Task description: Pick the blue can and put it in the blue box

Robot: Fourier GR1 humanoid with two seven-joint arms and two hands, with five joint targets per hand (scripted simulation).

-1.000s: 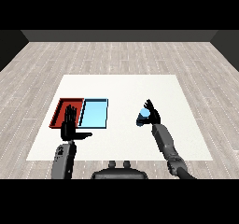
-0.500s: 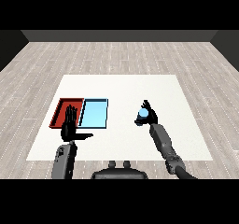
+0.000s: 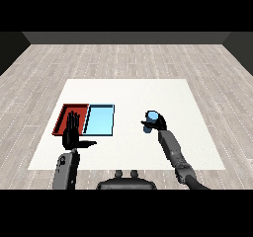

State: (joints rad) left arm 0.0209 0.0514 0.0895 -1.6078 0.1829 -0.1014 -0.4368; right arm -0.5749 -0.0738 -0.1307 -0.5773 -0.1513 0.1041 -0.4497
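Note:
A blue can [image 3: 150,120] stands upright right of the table's middle, with my right hand [image 3: 159,121] curled round it from the right side. The light blue tray [image 3: 99,119] lies to the left of the can, with a gap of white table between them. My left hand [image 3: 72,134] is held up with straight fingers and its thumb out to the right, in front of the trays' near edge, holding nothing.
A red tray [image 3: 67,118] lies flush against the left side of the light blue tray. The white table [image 3: 128,95] stretches beyond both trays, with wooden floor around it.
My right hand has gone from spread fingers beside the can to fingers curled round it, and it has shifted slightly left. The left hand has stayed in place.

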